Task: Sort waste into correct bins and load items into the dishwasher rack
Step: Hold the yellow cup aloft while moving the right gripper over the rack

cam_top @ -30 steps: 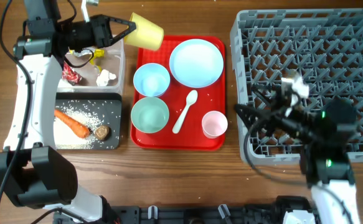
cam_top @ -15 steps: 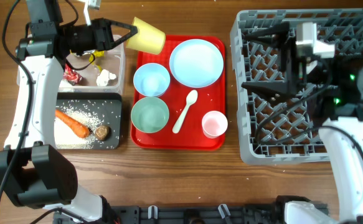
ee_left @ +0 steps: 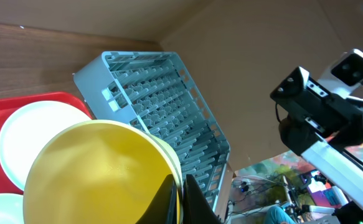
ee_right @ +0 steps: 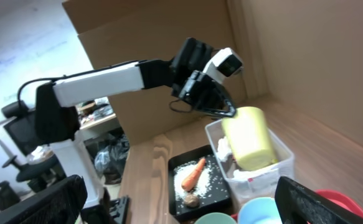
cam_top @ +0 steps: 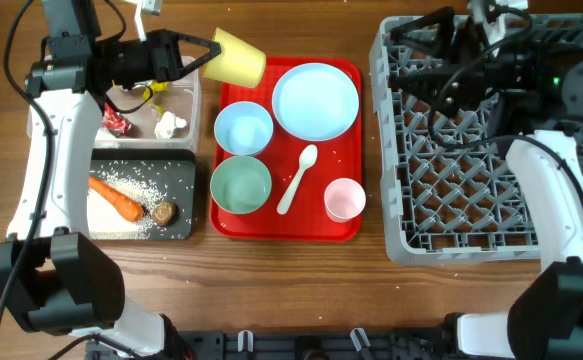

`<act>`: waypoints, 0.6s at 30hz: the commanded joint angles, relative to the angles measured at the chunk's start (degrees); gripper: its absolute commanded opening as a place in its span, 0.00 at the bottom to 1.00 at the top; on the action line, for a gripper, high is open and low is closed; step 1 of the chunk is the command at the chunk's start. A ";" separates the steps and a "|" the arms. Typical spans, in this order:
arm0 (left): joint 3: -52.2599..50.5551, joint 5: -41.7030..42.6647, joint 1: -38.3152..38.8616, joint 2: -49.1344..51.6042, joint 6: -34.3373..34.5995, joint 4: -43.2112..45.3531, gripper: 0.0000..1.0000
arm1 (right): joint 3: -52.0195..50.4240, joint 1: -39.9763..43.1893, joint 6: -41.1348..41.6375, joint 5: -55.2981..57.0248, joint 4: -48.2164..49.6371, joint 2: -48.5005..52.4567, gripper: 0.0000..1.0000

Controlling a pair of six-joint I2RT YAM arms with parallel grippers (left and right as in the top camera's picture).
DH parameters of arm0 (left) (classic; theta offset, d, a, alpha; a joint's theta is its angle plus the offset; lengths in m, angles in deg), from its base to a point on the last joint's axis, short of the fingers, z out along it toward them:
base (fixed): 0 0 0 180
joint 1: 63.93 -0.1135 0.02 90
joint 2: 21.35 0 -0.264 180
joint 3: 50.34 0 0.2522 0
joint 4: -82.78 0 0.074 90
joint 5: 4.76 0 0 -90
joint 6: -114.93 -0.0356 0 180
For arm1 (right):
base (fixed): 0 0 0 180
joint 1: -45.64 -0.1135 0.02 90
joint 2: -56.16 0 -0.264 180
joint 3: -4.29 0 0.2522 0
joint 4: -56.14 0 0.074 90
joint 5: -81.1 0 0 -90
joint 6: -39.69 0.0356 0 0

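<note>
- between the fingers of the left gripper (cam_top: 209, 55) sits the wall of the yellow plastic cup (cam_top: 237, 55). the jaws are nipped almost together on it, and the cup hangs tipped on its side, off the table.
- just beside that hand, the clear rectangular plastic tub (cam_top: 197, 100) holds the red wrapper (cam_top: 116, 118), the crumpled white tissue (cam_top: 171, 125) and the silver-yellow wrapper (cam_top: 136, 93).
- further back along the arm, the shallow black tray (cam_top: 184, 170) holds the orange carrot (cam_top: 116, 197), the loose white rice (cam_top: 121, 180) and the small brown lump (cam_top: 164, 211). the waste looks sorted.
- ahead of the held cup, on the flat red serving tray (cam_top: 351, 70), wait the light blue plate (cam_top: 316, 100), light blue bowl (cam_top: 243, 128), mint bowl (cam_top: 241, 185), white plastic spoon (cam_top: 296, 180) and pink cup (cam_top: 344, 198).
- the right gripper (ee_right: 181, 200) is spread wide with nothing in it, above the large grey plastic rack (cam_top: 401, 200). no dish shows there, so loading looks barely begun.
</note>
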 commanded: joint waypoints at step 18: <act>-0.31 0.20 0.09 0.07 0.37 0.26 0.04 | 0.81 12.15 -23.12 28.70 -38.32 -1.51 1.00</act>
